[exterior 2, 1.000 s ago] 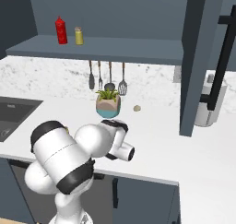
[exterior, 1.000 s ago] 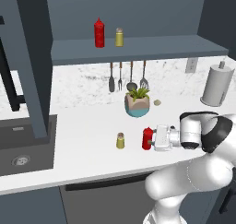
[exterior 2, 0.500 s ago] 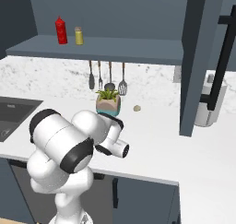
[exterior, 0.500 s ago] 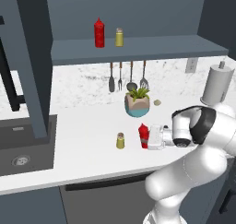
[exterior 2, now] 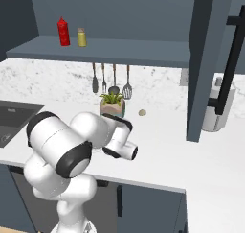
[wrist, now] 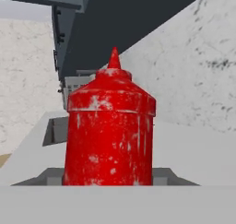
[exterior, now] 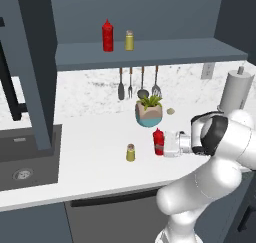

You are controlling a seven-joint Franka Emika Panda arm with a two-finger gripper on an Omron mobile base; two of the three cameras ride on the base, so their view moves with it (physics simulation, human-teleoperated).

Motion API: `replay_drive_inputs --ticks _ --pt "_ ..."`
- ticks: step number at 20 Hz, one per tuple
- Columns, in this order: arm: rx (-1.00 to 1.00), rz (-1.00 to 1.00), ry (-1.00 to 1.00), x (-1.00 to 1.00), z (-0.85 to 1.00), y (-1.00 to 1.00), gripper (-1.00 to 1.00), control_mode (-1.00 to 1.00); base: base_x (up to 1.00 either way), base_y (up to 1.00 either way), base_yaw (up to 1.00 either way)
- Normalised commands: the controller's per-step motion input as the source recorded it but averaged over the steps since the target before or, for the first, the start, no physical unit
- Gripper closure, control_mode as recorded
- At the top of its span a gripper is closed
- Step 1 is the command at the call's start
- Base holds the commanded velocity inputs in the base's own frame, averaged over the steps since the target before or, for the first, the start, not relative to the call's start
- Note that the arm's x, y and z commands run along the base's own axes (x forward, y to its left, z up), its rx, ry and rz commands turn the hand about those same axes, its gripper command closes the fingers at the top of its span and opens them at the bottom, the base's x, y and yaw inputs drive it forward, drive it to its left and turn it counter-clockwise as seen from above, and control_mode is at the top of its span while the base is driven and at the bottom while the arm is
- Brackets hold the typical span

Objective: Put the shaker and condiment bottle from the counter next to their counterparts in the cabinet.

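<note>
Tool (exterior: 163,143) closer — at condiment bottle (exterior: 158,141) just above counter (exterior: 95,152) | grip state — holding bottle

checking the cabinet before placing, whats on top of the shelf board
A red squeeze bottle and an olive-yellow shaker stand upright side by side on the cabinet shelf, bottle to the left. The open cabinet door hides the shelf's right end.

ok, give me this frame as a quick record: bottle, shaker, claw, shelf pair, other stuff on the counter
condiment bottle: upright just above the counter, held in the claw
shaker: upright on counter, left of the bottle, apart from it
claw: level with the bottle, reaching from its right; gripping it
counterparts: red bottle and shaker side by side on the cabinet shelf
other: potted plant, hanging utensils
</note>
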Motion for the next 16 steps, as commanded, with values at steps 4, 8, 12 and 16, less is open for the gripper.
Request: replay_drive_inputs --ticks 4,8,12,16 --pt "0.00 0.00 0.00 0.00 0.88 0.05 1.00 -1.00 0.00 0.00 0.00" --pt "0.00 0.00 0.00 0.00 0.84 0.21 1.00 -1.00 0.00 0.00 0.00" --pt "0.00 0.00 -0.02 0.00 0.65 0.33 1.00 -1.00 0.00 0.00 0.00" --pt "0.00 0.00 -0.02 0.00 0.62 0.30 1.00 -1.00 0.00 0.00 0.00"
